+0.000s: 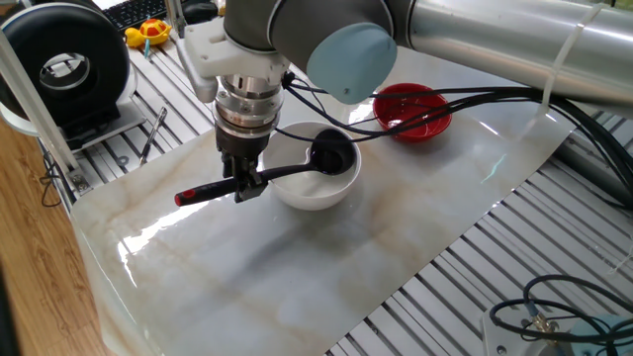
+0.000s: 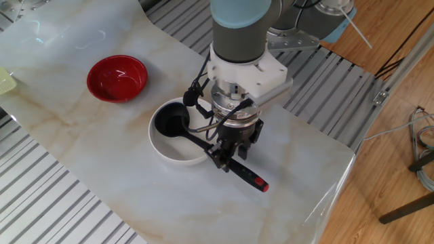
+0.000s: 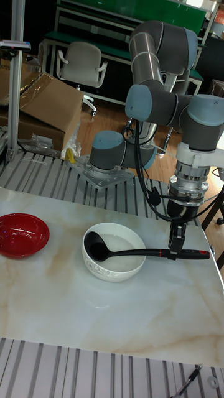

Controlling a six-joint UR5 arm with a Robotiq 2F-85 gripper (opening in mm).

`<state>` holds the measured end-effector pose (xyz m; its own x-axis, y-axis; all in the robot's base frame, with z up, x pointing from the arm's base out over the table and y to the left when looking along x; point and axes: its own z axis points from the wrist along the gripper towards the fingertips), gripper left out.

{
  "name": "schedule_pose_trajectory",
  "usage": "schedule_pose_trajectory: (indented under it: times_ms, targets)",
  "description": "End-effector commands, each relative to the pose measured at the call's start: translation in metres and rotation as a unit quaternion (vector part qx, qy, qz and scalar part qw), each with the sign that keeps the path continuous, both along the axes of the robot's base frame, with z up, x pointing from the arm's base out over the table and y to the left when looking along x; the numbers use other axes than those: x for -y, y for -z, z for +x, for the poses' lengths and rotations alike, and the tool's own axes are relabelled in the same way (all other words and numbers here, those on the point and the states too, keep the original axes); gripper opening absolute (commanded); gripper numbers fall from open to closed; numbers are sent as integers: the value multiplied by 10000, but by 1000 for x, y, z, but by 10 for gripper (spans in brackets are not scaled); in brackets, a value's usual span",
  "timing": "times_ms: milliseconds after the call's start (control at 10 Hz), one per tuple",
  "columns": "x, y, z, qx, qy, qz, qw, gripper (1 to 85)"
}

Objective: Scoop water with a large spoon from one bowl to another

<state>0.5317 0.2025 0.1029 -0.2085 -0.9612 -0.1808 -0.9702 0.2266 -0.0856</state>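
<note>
Pointing straight down over the marble-patterned table (image 1: pixel 326 267), the gripper (image 1: pixel 244 182) has its fingers closed on the thin black handle of the large spoon (image 1: pixel 297 168), gripping it toward the red-tipped end, just outside the rim of the white bowl (image 1: pixel 307 188). In the tall fixed view the spoon (image 3: pixel 134 252) lies nearly level, its handle crossing the bowl's right rim and its deep black scoop sitting low inside the white bowl (image 3: pixel 115 258) at the left side, while the gripper (image 3: pixel 176 247) clamps the handle with the red tip sticking out to the right of the fingers. The other fixed view shows the same hold from the opposite side: the gripper (image 2: pixel 227 160) is on the handle, the spoon (image 2: pixel 193 135) runs from the scoop in the white bowl (image 2: pixel 169 152) out to the red tip lying near the table surface. Water inside the white bowl cannot be made out clearly. The red bowl (image 2: pixel 116 78) stands apart from the white bowl, on the right in that view, and appears in the tall view at the table's left edge (image 3: pixel 22 234).
</note>
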Motion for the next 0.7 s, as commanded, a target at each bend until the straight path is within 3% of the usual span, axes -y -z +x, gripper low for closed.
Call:
schedule_pose_trajectory:
  times_ms: [0, 600]
  targets:
    - [2, 2, -4, -24, -47, 71, 10000, 483]
    - [-3, 4, 0, 8, -96, 164, 9998, 433]
